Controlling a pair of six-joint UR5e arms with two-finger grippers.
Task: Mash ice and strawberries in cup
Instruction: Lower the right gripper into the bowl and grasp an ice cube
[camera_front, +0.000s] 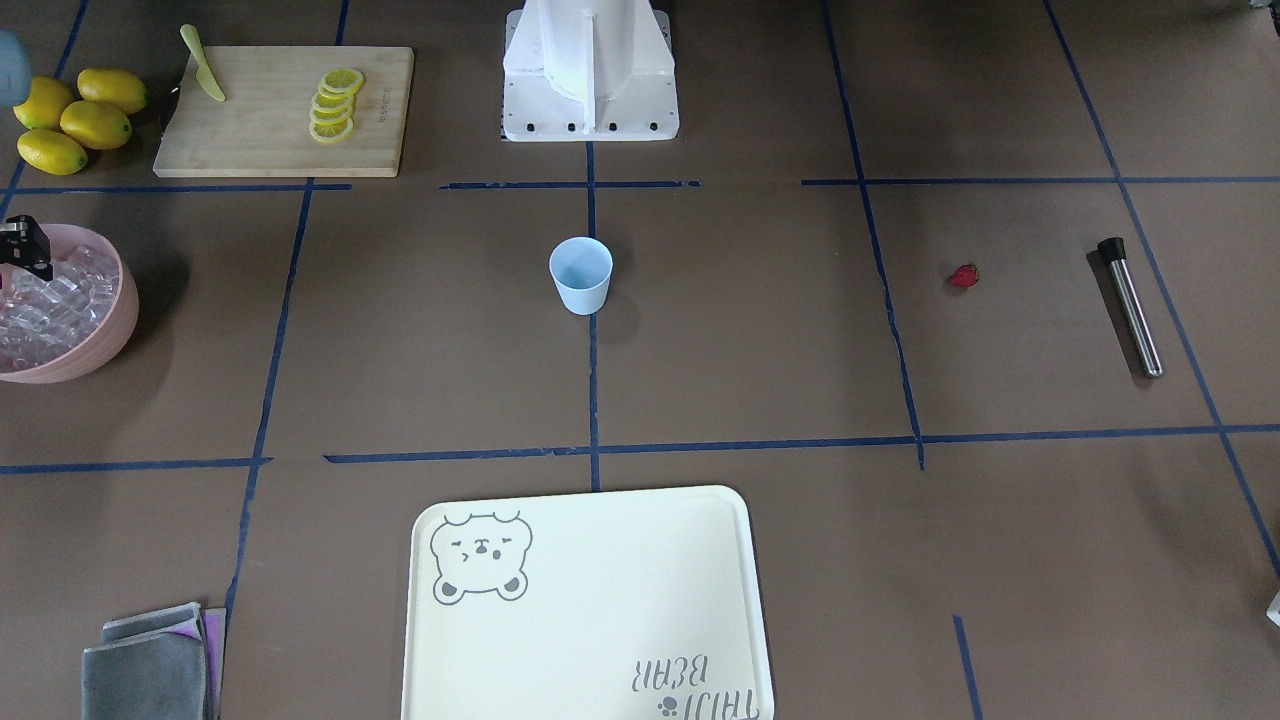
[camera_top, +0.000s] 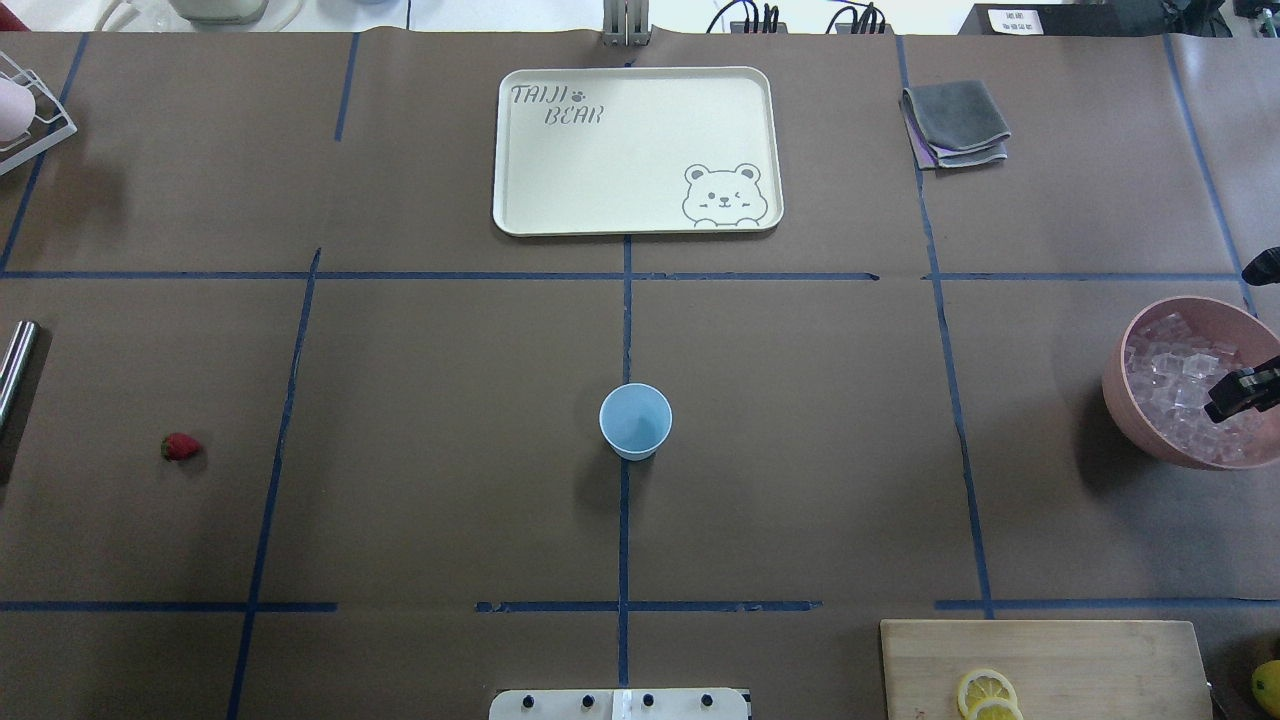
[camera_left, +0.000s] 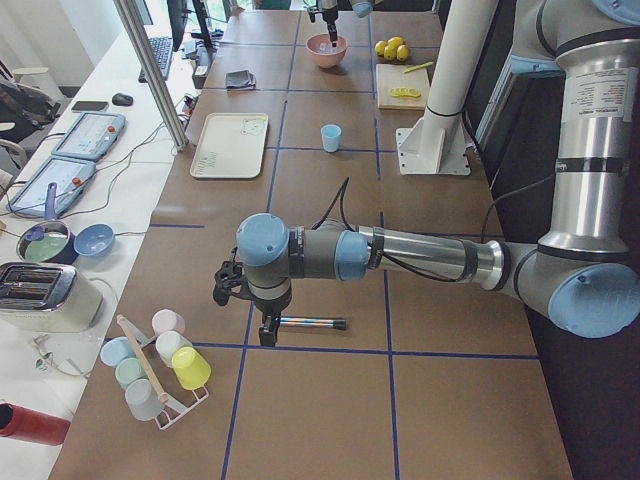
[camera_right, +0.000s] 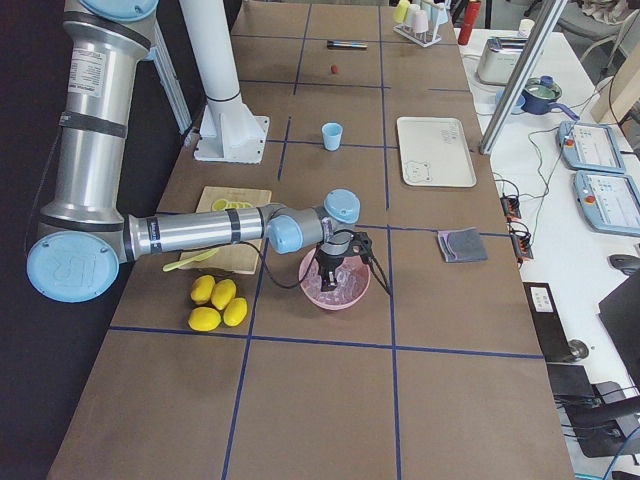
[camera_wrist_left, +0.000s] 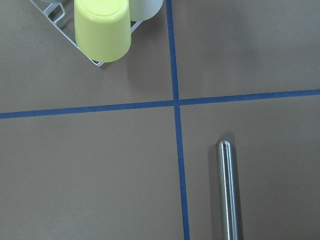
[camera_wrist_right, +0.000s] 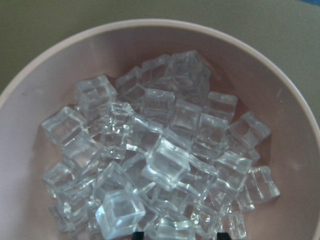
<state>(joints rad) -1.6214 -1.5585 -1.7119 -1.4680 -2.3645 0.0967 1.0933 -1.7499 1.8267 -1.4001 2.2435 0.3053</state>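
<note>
The pale blue cup (camera_top: 635, 421) stands upright at the middle of the table, on a blue tape line. The ice (camera_wrist_right: 160, 155) lies heaped in the pink bowl (camera_top: 1128, 405), well off toward my right. The strawberry (camera_top: 180, 446) lies alone on the brown paper, well off toward my left. My right gripper (camera_top: 1238, 392) hangs over the bowl, low above the cubes. Its jaws are partly open. My left gripper (camera_left: 268, 328) points down by one end of the steel muddler (camera_front: 1132, 305), which lies flat beyond the strawberry. I cannot tell how that gripper's jaws stand. A rack holding an upturned yellow cup (camera_wrist_left: 102, 30) sits near the muddler's tip. Across from my base rests the cream bear tray (camera_top: 520, 150).
</note>
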